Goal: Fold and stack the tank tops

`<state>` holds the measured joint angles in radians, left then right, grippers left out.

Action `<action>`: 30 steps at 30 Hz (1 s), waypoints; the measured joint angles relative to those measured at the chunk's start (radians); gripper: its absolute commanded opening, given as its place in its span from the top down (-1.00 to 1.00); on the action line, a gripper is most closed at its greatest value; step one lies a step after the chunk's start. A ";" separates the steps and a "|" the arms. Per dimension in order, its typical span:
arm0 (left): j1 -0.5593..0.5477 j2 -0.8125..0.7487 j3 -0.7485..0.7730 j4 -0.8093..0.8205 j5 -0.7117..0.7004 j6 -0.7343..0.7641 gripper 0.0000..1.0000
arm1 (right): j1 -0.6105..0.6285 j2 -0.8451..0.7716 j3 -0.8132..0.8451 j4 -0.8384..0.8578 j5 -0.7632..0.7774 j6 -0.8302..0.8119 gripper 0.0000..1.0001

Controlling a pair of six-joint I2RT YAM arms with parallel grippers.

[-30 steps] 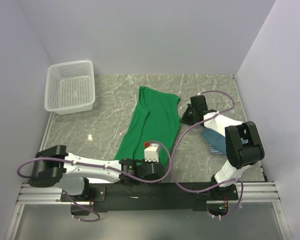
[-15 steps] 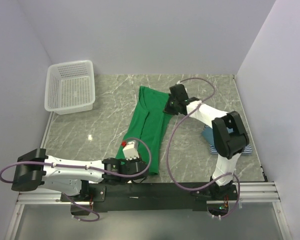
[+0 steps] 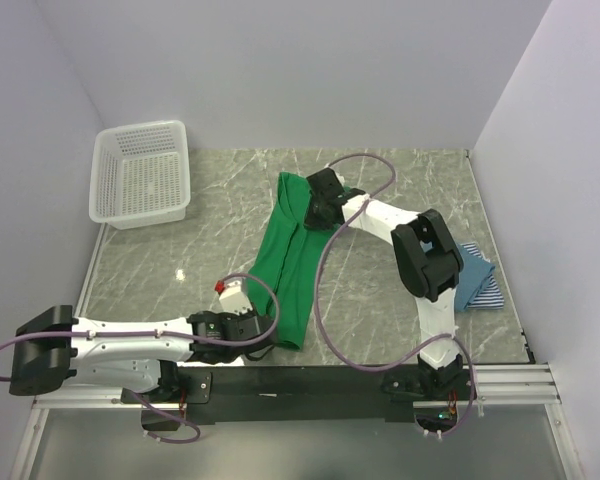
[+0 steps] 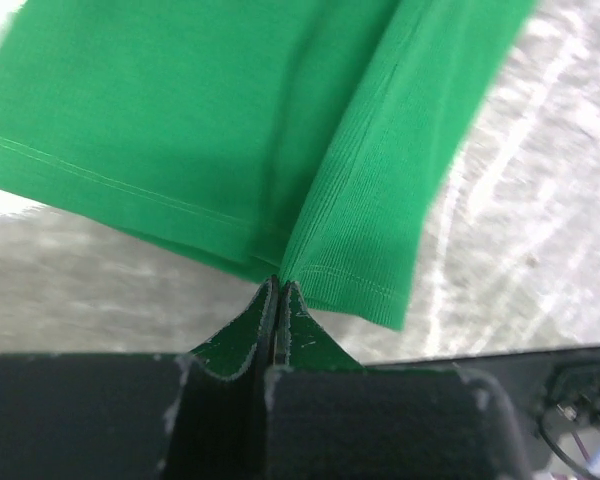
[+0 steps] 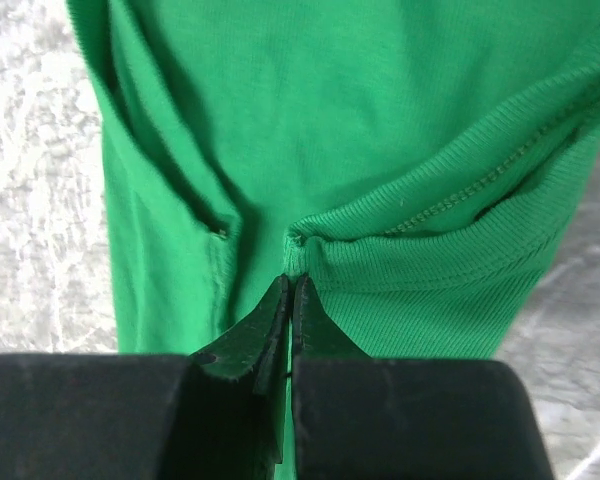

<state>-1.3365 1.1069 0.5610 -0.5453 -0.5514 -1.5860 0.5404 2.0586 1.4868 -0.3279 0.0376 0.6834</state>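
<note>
Left gripper (image 4: 277, 288) jaws pinch the green tank top (image 3: 285, 270) at its near hem, right gripper (image 5: 292, 285) jaws its far edge.

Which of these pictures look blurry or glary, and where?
Left wrist view: the green tank top is sharp, the marble table beside it smeared. Right wrist view: stitching crisp, table washed out bright. Top view: evenly lit, one small glare spot on the table.

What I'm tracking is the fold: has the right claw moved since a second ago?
Yes. The right claw, shut on the green tank top, has moved left, toward the white basket.
</note>
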 measured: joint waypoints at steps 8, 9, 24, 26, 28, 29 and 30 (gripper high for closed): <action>0.053 0.005 -0.034 0.013 0.040 0.034 0.99 | 0.021 0.042 0.082 -0.042 0.024 -0.002 1.00; 0.055 0.011 -0.034 0.016 0.044 0.039 0.99 | 0.023 0.048 0.088 -0.045 0.026 -0.003 1.00; 0.060 0.058 -0.022 0.030 0.084 0.099 0.47 | 0.030 0.072 0.107 -0.084 0.069 -0.064 0.13; 0.060 0.037 -0.017 0.015 0.084 0.103 0.41 | 0.029 0.072 0.119 -0.087 0.072 -0.075 0.04; 0.060 0.021 -0.003 -0.004 0.083 0.106 0.29 | 0.029 0.072 0.138 -0.086 0.076 -0.084 -0.01; 0.060 0.014 0.008 -0.014 0.083 0.107 0.24 | 0.029 0.070 0.146 -0.084 0.079 -0.089 -0.06; 0.060 0.007 0.019 -0.021 0.081 0.109 0.21 | 0.029 0.066 0.148 -0.082 0.080 -0.092 -0.08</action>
<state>-1.2770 1.1141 0.5800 -0.5667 -0.4702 -1.4769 0.5690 2.1246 1.6352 -0.4095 0.1181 0.5915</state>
